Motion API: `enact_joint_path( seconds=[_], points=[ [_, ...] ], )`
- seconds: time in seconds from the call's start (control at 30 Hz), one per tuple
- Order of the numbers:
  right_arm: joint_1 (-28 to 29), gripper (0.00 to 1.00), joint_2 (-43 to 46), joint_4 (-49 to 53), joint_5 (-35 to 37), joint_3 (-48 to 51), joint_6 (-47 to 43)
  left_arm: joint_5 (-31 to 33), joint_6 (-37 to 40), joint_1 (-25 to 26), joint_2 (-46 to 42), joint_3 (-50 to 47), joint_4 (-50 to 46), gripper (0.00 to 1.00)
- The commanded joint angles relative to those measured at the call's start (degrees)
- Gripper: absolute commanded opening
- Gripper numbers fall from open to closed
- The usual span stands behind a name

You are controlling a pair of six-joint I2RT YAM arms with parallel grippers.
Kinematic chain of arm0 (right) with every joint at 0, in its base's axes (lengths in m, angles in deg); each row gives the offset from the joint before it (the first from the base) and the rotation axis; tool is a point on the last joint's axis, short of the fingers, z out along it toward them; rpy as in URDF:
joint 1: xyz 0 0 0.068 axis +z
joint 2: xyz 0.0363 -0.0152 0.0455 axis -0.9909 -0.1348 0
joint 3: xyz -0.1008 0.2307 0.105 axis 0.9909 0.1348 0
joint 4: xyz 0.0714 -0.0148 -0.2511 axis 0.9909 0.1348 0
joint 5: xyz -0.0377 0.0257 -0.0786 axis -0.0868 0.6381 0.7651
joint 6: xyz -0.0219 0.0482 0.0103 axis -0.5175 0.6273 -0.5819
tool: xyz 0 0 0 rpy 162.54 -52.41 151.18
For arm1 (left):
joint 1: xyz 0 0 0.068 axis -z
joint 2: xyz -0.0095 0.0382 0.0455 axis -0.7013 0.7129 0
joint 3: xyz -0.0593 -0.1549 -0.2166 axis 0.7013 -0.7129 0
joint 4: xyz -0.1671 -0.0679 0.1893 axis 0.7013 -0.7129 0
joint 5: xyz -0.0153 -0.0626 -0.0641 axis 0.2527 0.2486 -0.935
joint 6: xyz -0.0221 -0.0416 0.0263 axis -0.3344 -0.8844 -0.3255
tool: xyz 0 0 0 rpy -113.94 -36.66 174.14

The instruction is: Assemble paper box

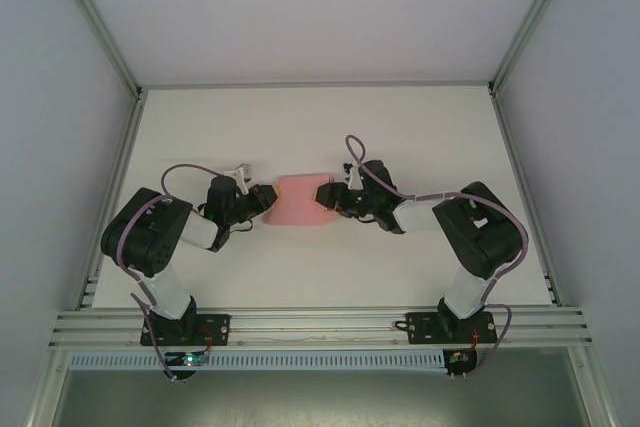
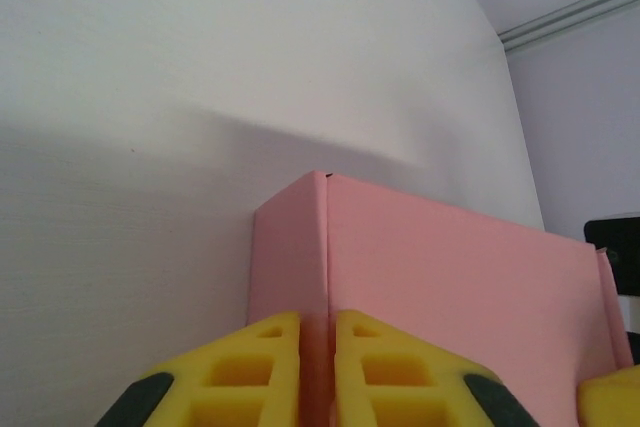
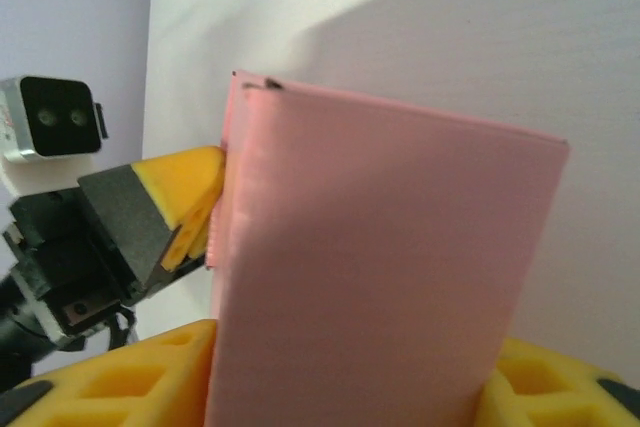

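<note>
The left hand (image 1: pixel 268 194) is nearly shut at the paper box (image 1: pixel 300 201) wall; the right hand (image 1: pixel 328 195) straddles it, grip unclear. Squeezing harder may buckle it.

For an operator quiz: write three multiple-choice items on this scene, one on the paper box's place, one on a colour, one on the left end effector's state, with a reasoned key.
1. The paper box is: A. between the left end effector and the right end effector B. far from both C. beside the right one alone
2. The fingers are: A. blue B. yellow C. white
3. The left end effector is: A. wide open B. nearly shut on nothing C. shut on the box's edge
Key: 1A, the top view shows one at each end; 2B, both wrist views show yellow; 3B, pink card sits beyond its fingertips, not between them.
</note>
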Motion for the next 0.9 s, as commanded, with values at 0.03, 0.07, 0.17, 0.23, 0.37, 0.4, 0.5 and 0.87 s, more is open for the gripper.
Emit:
enact_joint_path(
  seconds=[0.03, 0.07, 0.17, 0.23, 0.37, 0.4, 0.5, 0.87],
  points=[
    [-0.9, 0.4, 4.6, -1.6, -0.6, 2.0, -0.9, -1.1, 4.4, -0.1, -0.1, 0.1, -15.8, 0.26],
    [-1.1, 0.4, 5.2, -1.0, -0.5, 2.1, -1.0, -1.8, 6.2, 0.2, -1.7, 1.0, -15.8, 0.34],
    [-1.8, 0.4, 7.5, 0.9, -0.4, 2.6, -0.7, 0.5, 13.9, 1.9, -9.5, 5.0, -22.0, 0.8],
    [-2.7, 0.43, 9.0, 2.4, -0.3, 3.0, 0.1, 8.0, 23.1, 5.8, -16.0, 9.0, -30.5, 1.0],
    [-6.0, 0.4, 11.8, 3.8, -3.3, 4.1, 4.2, 22.1, 46.6, 16.9, -23.4, 17.5, -45.6, 1.0],
    [-6.9, 0.38, 12.7, 4.2, -4.1, 4.4, 5.5, 22.5, 50.2, 18.1, -24.7, 18.3, -47.3, 1.0],
    [-9.4, 0.33, 15.0, 11.3, -5.9, 3.7, 7.8, 14.6, 57.5, 18.7, -28.8, 18.3, -48.9, 1.0],
    [-15.4, 0.32, 22.4, 21.0, -19.6, 2.6, 18.1, 12.5, 80.5, 25.0, -32.9, 19.5, -60.1, 1.0]
  ],
)
